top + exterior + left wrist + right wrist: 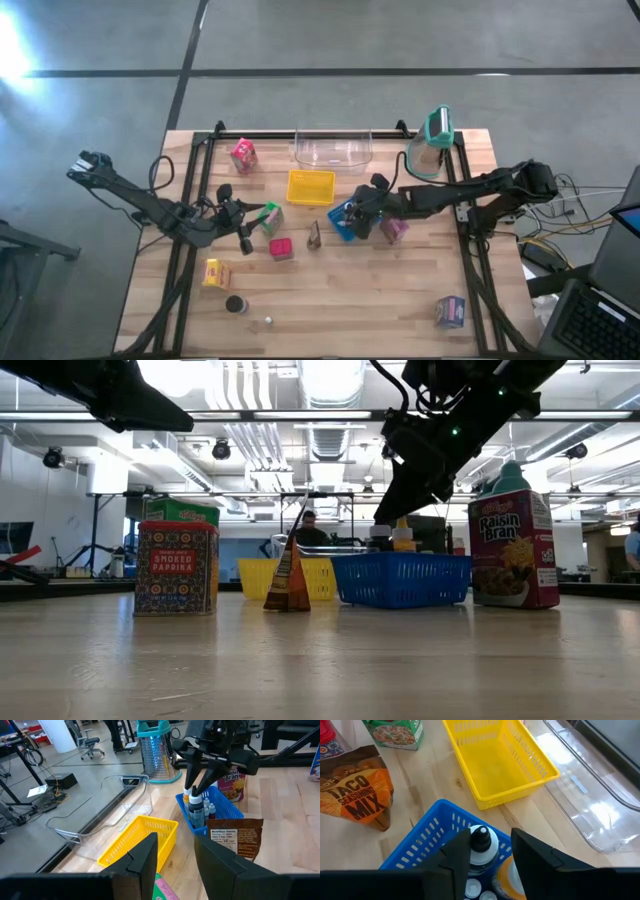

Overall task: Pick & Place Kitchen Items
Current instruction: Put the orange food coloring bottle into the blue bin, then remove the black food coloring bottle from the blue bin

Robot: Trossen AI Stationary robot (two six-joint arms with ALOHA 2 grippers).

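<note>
Wooden tabletop fills the scene. Right gripper (490, 857) hangs over the blue basket (420, 842), fingers parted around a small upright bottle's (481, 840) cap, long axis pointing up between them. Farther off, left gripper (175, 857) waits, fingers apart and empty, beyond the yellow basket (495, 762).

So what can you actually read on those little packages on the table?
"SMOKED PAPRIKA": red tin.
"Raisin Bran", with "Kellogg's" above it: purple carton.
"TACO SEASONING MIX": brown pouch.
"Nutrition Facts": back of that pouch, left wrist view; the finer print is too small.
Green carton: print too blurred.
Bottles in the blue basket: no label readable.
</note>
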